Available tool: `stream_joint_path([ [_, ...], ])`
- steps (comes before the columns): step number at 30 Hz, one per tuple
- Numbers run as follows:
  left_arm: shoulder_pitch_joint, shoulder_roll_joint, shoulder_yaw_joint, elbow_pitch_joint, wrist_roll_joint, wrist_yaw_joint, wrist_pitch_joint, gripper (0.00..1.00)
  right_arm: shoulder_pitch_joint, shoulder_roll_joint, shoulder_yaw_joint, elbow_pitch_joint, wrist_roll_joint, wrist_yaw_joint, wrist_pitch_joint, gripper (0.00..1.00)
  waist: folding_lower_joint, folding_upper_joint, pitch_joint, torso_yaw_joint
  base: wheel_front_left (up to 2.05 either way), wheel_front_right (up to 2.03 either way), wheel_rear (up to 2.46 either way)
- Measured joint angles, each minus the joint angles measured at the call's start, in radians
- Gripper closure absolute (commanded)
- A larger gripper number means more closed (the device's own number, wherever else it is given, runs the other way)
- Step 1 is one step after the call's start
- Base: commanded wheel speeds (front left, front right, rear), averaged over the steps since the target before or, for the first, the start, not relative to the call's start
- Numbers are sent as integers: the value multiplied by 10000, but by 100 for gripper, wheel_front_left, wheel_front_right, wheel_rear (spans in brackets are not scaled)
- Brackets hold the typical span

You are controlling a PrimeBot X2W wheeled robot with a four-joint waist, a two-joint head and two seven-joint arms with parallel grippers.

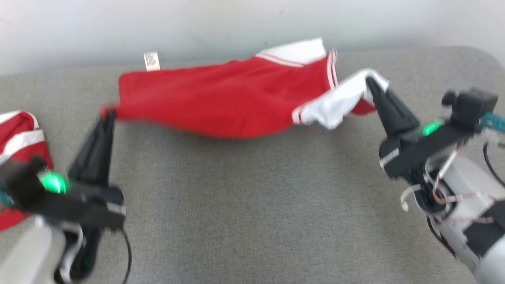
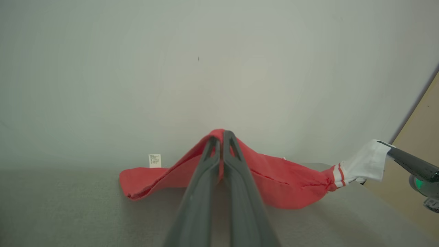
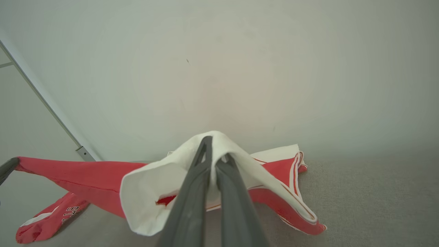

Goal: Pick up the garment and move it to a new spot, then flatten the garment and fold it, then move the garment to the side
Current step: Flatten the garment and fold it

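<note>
Stretching from 9 to 3 o'clock across the upper half of the head view, the garment (image 1: 221,98) is a red top with white, red-striped trim. It is held at both ends above a grey surface (image 1: 252,205). The left gripper (image 1: 107,114), at 9 o'clock of the garment, has its jaws pressed together on a red corner. In the left wrist view the cloth peaks over the fingertips (image 2: 230,137) and slopes down on the left to the surface, while on the right it runs to the raised right gripper. The right gripper (image 1: 371,85), at 3 o'clock of the garment, has its jaws closed on a white sleeve (image 1: 339,102). In the right wrist view the sleeve is pinched between the fingers, with the left fingertip bare in front of it.

Between the two grips the near hem sags. The far edge lies on the surface against a pale wall (image 1: 79,23) at 12 o'clock. A white label (image 1: 151,61) stands up at the garment's 11 o'clock corner. A second red-and-white cloth (image 1: 19,134) lies at the 9 o'clock edge of the head view, beside the left arm and apart from the garment. The head view is blurred.
</note>
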Motion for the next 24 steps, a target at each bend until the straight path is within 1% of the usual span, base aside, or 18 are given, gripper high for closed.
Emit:
stream_joint_path([
  [6,1330,-44,-40,-268,224,314,0,100,1657,-416,-782,-876,25,0,476,100,2,1,-471,-143,0,0,0],
  [11,2155,-209,-33,-385,384,564,0,100,3138,-456,-1492,-1586,-213,0,1244,100,2,1,-747,-168,0,0,0],
  [12,2334,-288,35,-366,322,569,0,100,3445,-454,-1586,-1726,-314,0,1455,100,3,2,-804,-166,0,0,0],
  [16,3030,-297,-23,-17,391,702,4,100,4608,-424,-2057,-2353,-568,0,2385,100,2,1,-1058,-174,0,0,0],
  [18,3371,-259,-207,251,529,878,77,100,5176,-397,-2303,-2671,-675,0,2907,100,3,2,-1186,-196,0,0,0],
  [20,3643,-324,-280,433,464,932,98,100,5740,-380,-2548,-3045,-780,0,3455,100,2,1,-1310,-232,0,0,0],
  [22,3846,-282,-393,708,614,1083,125,100,6258,-382,-2715,-3432,-821,0,4100,100,2,2,-1417,-271,0,0,0],
  [24,4016,-290,-387,957,556,1083,121,100,6739,-376,-2909,-3804,-844,0,4692,100,2,1,-1490,-325,0,0,0],
])
